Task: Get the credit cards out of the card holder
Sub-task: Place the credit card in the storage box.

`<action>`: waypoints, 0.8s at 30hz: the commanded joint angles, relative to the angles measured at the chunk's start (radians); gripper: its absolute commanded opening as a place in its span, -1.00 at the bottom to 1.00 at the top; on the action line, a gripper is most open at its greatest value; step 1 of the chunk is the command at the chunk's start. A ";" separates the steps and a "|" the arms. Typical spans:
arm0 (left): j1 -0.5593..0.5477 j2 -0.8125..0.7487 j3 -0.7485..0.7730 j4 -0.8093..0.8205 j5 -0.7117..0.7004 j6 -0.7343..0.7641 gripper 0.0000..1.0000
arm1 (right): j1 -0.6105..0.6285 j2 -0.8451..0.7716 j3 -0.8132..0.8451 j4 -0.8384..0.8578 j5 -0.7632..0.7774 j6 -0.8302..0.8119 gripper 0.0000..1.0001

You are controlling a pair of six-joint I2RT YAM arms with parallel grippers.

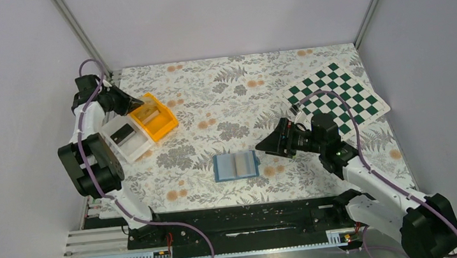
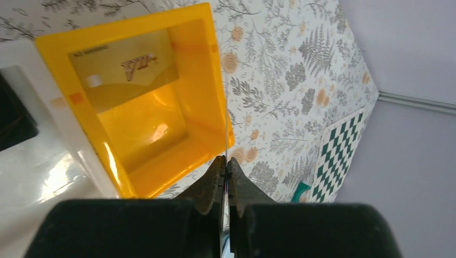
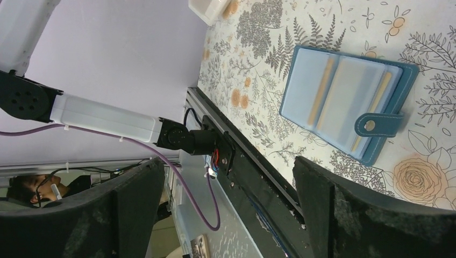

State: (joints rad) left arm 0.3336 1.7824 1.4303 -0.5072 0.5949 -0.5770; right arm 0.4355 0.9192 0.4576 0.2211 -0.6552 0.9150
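Top view shows the blue card holder [image 1: 236,165] lying open near the middle of the flowery table [image 1: 222,91]. The right gripper [image 1: 265,145] is just to its right, with its fingers spread wide and nothing in them. Tan cards [image 3: 321,88] sit in the holder's pockets. At the far left, the left gripper [image 1: 135,104] is over the orange bin [image 1: 163,131]. Its fingers are pressed together on what looks like a thin card [image 2: 226,148], seen from its edge. A gold card [image 2: 126,67] lies in the bin.
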 commanded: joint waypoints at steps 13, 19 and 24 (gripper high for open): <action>0.021 0.134 0.162 -0.087 -0.118 0.069 -1.00 | -0.004 0.033 0.062 -0.010 -0.011 -0.025 0.89; 0.022 0.189 0.210 -0.088 -0.121 0.071 -1.00 | -0.004 0.044 0.053 0.001 -0.003 -0.018 0.89; 0.021 0.226 0.235 -0.088 -0.090 0.067 -0.96 | -0.004 0.049 0.051 0.003 -0.002 -0.020 0.89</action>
State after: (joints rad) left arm 0.3492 1.9896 1.6131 -0.6048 0.4923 -0.5163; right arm 0.4355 0.9642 0.4778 0.2070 -0.6552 0.9085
